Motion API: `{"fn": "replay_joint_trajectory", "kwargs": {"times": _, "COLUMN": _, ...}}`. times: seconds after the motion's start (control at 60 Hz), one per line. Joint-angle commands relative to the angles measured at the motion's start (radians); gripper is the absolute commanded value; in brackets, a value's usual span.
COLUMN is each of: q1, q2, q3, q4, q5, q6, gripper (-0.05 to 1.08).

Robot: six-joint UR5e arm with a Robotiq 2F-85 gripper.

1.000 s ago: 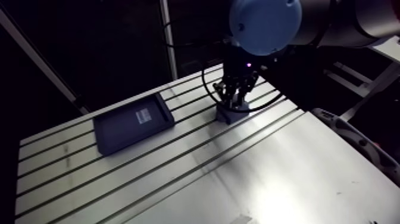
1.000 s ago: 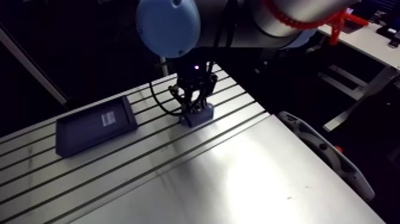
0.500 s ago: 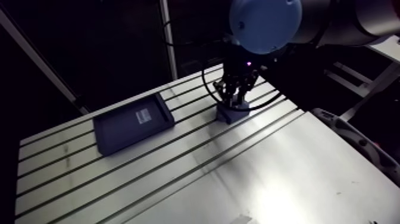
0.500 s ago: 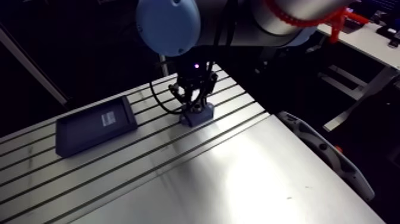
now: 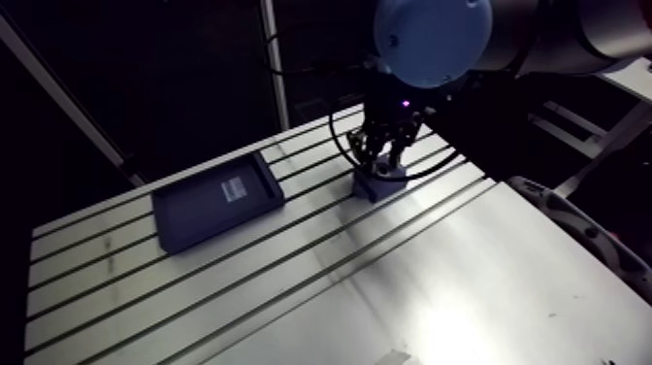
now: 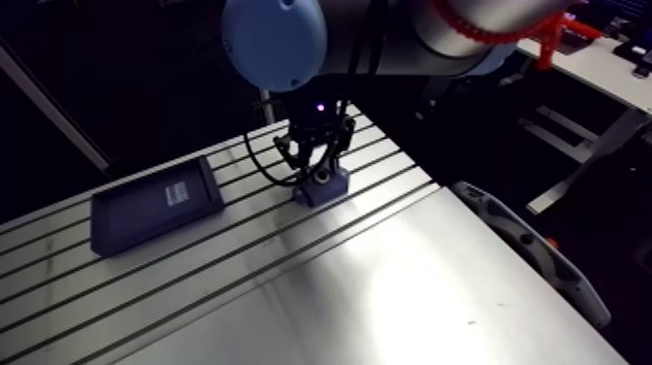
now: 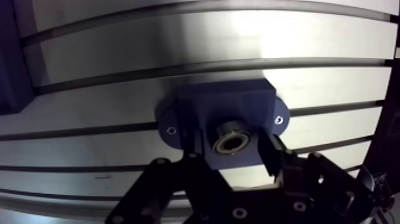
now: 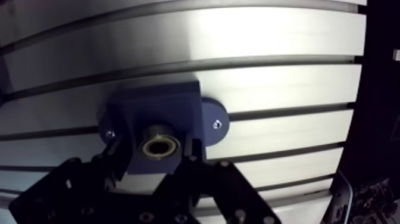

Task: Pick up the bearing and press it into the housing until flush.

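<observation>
tray (image 5: 215,202): dark, flat and rectangular, sitting left of centre in the arm view. It's got a small white label on it, can't read it though. It lies flat on the counter, well apart from everything else.
counter (image 5: 437,282): slotted aluminium with long grooves running across it. There's a bright glare patch toward the lower right of the arm view.
housing (image 7: 232,101): blue block, right of centre and toward the top of the arm view, standing on the counter over the grooves. In the wrist view it has a rounded ear on each side with a small screw in each.
bearing (image 7: 232,134): a metal ring with a paler inner ring. It sits in the round bore on the face of the housing, not in the hand. You can see its rim from the wrist view, but honestly I can't tell if it's flush or a hair proud.
hand (image 7: 232,149): comes down right over the housing. The two fingers are spread, one on each side of the bearing, with a visible gap on both sides, so it isn't pinching anything. Can't tell whether the fingers touch the block itself.
arm (image 5: 432,39): big light-blue joint cap in the upper right of the arm view, above the hand.
</observation>
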Motion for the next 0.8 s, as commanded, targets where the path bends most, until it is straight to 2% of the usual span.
{"fn": "replay_joint_trajectory", "kwargs": {"times": 0.017, "q1": -0.002, "q2": 0.0, "q3": 0.0, "q4": 0.0, "q5": 0.002, "q6": -0.006, "gripper": 0.01}}
{"fn": "replay_joint_trajectory", "kwargs": {"times": 0.5, "q1": 0.003, "q2": -0.029, "q3": -0.027, "q4": 0.015, "q5": 0.004, "q6": 0.005, "gripper": 0.01}}
{"fn": "replay_joint_trajectory", "kwargs": {"times": 0.617, "q1": 0.007, "q2": -0.041, "q3": -0.038, "q4": 0.046, "q5": 0.006, "q6": 0.006, "gripper": 0.02}}
{"fn": "replay_joint_trajectory", "kwargs": {"times": 0.65, "q1": 0.008, "q2": -0.044, "q3": -0.04, "q4": 0.056, "q5": 0.006, "q6": 0.006, "gripper": 0.06}}
{"fn": "replay_joint_trajectory", "kwargs": {"times": 0.667, "q1": 0.006, "q2": -0.046, "q3": -0.043, "q4": 0.068, "q5": 0.007, "q6": 0.006, "gripper": 0.15}}
{"fn": "replay_joint_trajectory", "kwargs": {"times": 0.683, "q1": 0.006, "q2": -0.046, "q3": -0.043, "q4": 0.068, "q5": 0.007, "q6": 0.006, "gripper": 0.15}}
{"fn": "replay_joint_trajectory", "kwargs": {"times": 0.7, "q1": 0.006, "q2": -0.046, "q3": -0.046, "q4": 0.081, "q5": 0.008, "q6": 0.006, "gripper": 0.22}}
{"fn": "replay_joint_trajectory", "kwargs": {"times": 0.75, "q1": 0.006, "q2": -0.046, "q3": -0.049, "q4": 0.093, "q5": 0.009, "q6": 0.006, "gripper": 0.28}}
{"fn": "replay_joint_trajectory", "kwargs": {"times": 0.767, "q1": 0.005, "q2": -0.046, "q3": -0.053, "q4": 0.107, "q5": 0.007, "q6": 0.006, "gripper": 0.36}}
{"fn": "replay_joint_trajectory", "kwargs": {"times": 0.783, "q1": 0.005, "q2": -0.046, "q3": -0.053, "q4": 0.107, "q5": 0.007, "q6": 0.006, "gripper": 0.36}}
{"fn": "replay_joint_trajectory", "kwargs": {"times": 0.8, "q1": 0.003, "q2": -0.046, "q3": -0.056, "q4": 0.118, "q5": 0.008, "q6": 0.006, "gripper": 0.45}}
